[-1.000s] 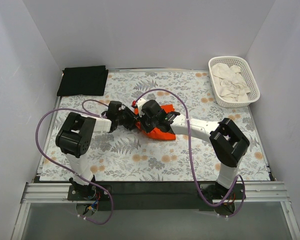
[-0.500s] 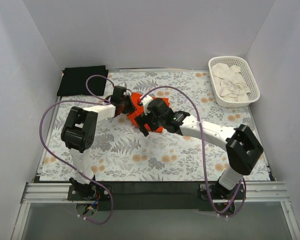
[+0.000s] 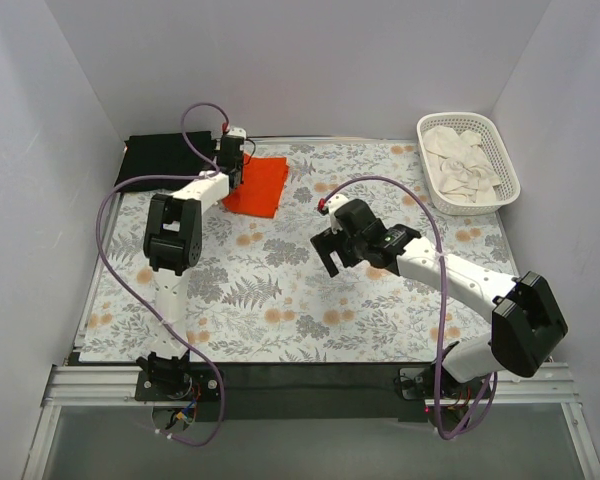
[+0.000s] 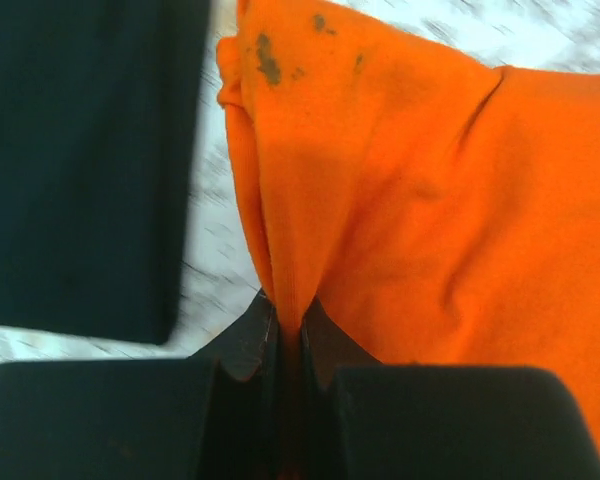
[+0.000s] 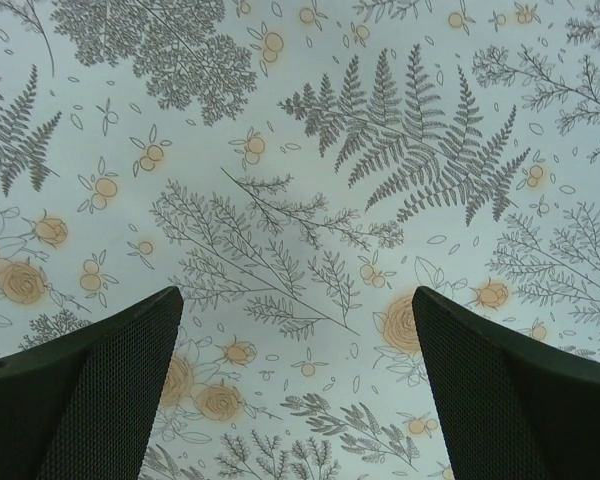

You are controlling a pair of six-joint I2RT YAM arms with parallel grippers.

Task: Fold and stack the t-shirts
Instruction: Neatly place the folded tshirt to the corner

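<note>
The orange t-shirt (image 3: 260,186) lies folded at the far left of the table, just right of the folded black t-shirt (image 3: 165,160). My left gripper (image 3: 231,166) is shut on the orange t-shirt's left edge. In the left wrist view a ridge of orange t-shirt (image 4: 430,200) is pinched in the left gripper (image 4: 288,322), with the black t-shirt (image 4: 80,160) close on the left. My right gripper (image 3: 332,250) hangs open over the middle of the table. In its wrist view the right gripper (image 5: 296,296) holds nothing, with only patterned cloth below.
The floral tablecloth (image 3: 280,290) covers the table. A white lattice basket (image 3: 500,150) holding crumpled white cloth sits at the far right corner. White walls close in at the left, back and right.
The left gripper has carried the orange t-shirt from mid-table to the far left, beside the black one. The right gripper has let go, opened and moved a little to the right.
</note>
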